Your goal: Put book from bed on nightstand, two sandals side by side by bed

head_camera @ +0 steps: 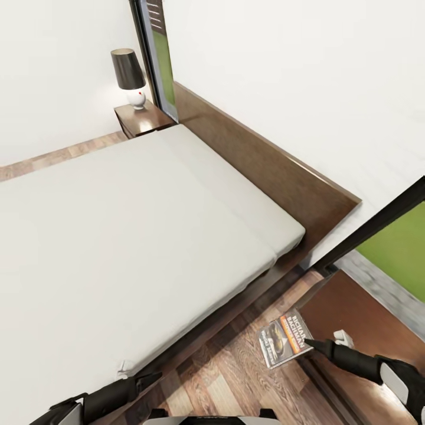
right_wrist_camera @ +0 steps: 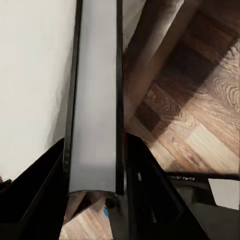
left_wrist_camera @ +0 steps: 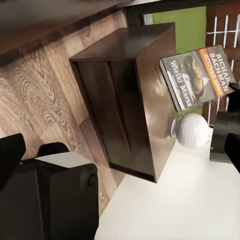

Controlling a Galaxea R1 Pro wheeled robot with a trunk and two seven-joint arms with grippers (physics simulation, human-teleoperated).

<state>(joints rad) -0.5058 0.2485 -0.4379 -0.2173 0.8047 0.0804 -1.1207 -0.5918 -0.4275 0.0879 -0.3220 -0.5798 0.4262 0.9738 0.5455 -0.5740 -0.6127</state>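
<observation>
The thin dark paperback book with the orange band (head_camera: 286,338) is clamped edge-on between the right gripper's (head_camera: 308,342) black fingers, above the dark reddish-brown wooden nightstand (head_camera: 354,319) beside the off-white bed (head_camera: 118,236). The left gripper (head_camera: 154,375) hangs near the bed's edge; whether it is apart or together, I cannot tell.

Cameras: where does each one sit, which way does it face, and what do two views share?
Head view: high on the robot, looking down over the bed, far nightstand and near nightstand; both arms show, the right gripper holding the book.
Left wrist view: on the left arm, facing the near nightstand and the held book; dark robot body shows.
Right wrist view: on the right arm, looking along its fingers at the book's edge.
Shared: the book.
</observation>
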